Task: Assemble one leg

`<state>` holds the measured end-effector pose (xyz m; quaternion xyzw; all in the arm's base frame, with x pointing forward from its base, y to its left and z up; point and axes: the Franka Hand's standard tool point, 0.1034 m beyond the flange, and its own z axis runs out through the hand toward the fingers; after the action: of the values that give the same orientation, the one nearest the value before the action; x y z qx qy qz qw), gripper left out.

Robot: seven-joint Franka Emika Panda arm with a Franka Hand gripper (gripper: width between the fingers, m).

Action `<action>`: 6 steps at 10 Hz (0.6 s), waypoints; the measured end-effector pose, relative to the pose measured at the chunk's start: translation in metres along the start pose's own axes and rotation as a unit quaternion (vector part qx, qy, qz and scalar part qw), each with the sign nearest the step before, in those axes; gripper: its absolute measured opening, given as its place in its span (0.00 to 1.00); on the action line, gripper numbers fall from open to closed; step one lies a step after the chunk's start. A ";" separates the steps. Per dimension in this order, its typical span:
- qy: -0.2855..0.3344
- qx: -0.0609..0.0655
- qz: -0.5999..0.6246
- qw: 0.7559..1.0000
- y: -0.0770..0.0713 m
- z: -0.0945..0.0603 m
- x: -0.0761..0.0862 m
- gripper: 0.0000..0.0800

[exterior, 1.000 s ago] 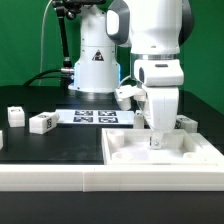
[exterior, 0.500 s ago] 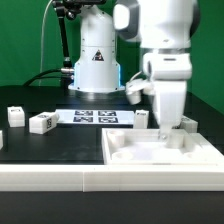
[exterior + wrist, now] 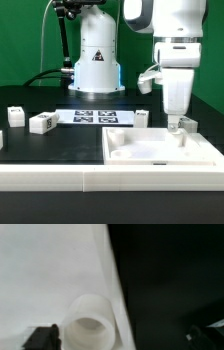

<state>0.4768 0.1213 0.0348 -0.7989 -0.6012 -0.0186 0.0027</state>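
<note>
The leg nearest the tool is seen lying on the black counter at the right of the exterior frame, just behind the tray's far right corner; it is not gripped.

The robot arm fills the upper right of that frame. The large white tray is set at the lower right, and its raised rim stands between the camera and the leg. The marker board lies flat at mid-frame. A small white block is seen behind the tray's far rim. A second leg and a third leg are set well apart from the tray, at the left edge.

The tool is held above the tray's far right corner. In the wrist view the tool is shown with its fingers spread apart and nothing clamped; a round socket on the tray lies beneath them, beside the rim.
</note>
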 end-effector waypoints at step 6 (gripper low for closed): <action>0.006 0.002 0.264 0.965 -0.013 0.000 0.017 0.81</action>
<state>0.4688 0.1416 0.0347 -0.9291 -0.3690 -0.0208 0.0124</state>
